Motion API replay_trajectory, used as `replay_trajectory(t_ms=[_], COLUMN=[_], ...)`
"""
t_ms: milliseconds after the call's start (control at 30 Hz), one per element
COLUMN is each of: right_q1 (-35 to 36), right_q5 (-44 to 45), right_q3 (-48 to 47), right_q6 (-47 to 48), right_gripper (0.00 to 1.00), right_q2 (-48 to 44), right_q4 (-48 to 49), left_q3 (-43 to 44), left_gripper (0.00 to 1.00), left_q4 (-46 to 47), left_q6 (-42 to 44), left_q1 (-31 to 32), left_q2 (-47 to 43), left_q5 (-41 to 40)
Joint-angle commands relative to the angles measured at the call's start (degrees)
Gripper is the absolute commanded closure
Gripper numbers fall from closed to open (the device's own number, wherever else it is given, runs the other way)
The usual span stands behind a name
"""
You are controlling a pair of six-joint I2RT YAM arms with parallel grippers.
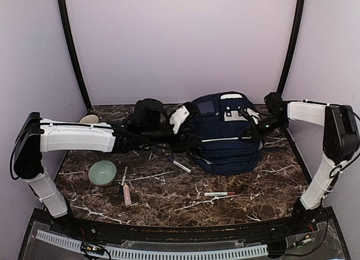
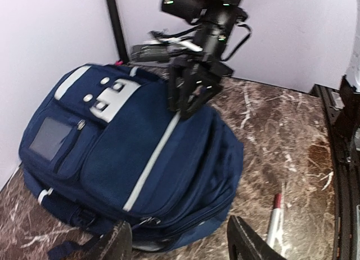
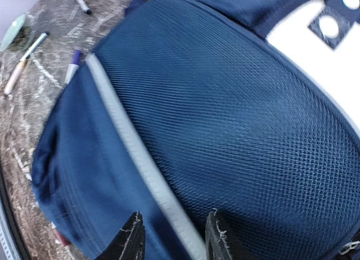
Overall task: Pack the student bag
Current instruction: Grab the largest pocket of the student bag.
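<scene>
The student bag [image 1: 225, 139] is a navy-blue backpack with thin white stripes, lying flat at the back right of the table. In the left wrist view my left gripper [image 2: 180, 246] is open just in front of the student bag's [image 2: 129, 153] lower edge. A zip pull [image 2: 147, 220] shows just beyond its fingers, and nothing is between them. My right gripper [image 3: 174, 240] stands open on top of the student bag [image 3: 225, 113], its fingers straddling a white stripe [image 3: 140, 158]. From the left wrist view the right gripper [image 2: 191, 94] sits on the bag's upper face.
A green bowl [image 1: 102, 173] and two pens [image 1: 125, 188] lie front left. A white marker [image 1: 181, 166] is near the bag's left side. A red-capped marker [image 1: 219, 193] lies in front of it.
</scene>
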State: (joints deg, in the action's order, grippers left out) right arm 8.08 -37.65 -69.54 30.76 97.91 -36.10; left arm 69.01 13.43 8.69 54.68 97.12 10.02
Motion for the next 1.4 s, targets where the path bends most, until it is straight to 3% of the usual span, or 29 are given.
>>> replay_trajectory(t_ms=[0,133,300,533,700,1033,1367], right_q1=[-0.3,-0.3,-0.3,-0.3,-0.3,-0.3,-0.3], right_q5=[7.0,15.3,15.8,15.4,14.9,13.5,13.2], right_q3=[1.7,3.1,2.9,3.1,3.1,3.1,2.8], right_q6=[-5.0,-6.2,-7.6,-7.1,-7.1,-6.9,-6.7], right_gripper=[0.64,0.65,0.66,0.65,0.65,0.65,0.65], right_q2=[4.8,8.0,10.5,10.5,10.5,12.1,12.9], right_q4=[6.7,9.3,8.9,8.6,8.6,7.6,7.1], left_q3=[-6.7,-2.2,2.5,9.4,11.2,19.5,28.0], left_gripper=[0.41,0.48,0.49,0.43,0.42,0.54,0.53], left_q4=[2.1,-0.4,0.3,-5.7,-4.4,-7.3,-16.3], left_q6=[-3.0,-4.1,-5.7,0.3,2.1,5.2,4.2], left_q1=[-7.5,-12.0,-17.1,-20.7,-21.8,-22.2,-22.2], left_q2=[1.1,7.6,15.7,23.5,25.7,31.7,37.8], left_q5=[8.9,18.0,26.6,25.3,25.6,29.9,31.5])
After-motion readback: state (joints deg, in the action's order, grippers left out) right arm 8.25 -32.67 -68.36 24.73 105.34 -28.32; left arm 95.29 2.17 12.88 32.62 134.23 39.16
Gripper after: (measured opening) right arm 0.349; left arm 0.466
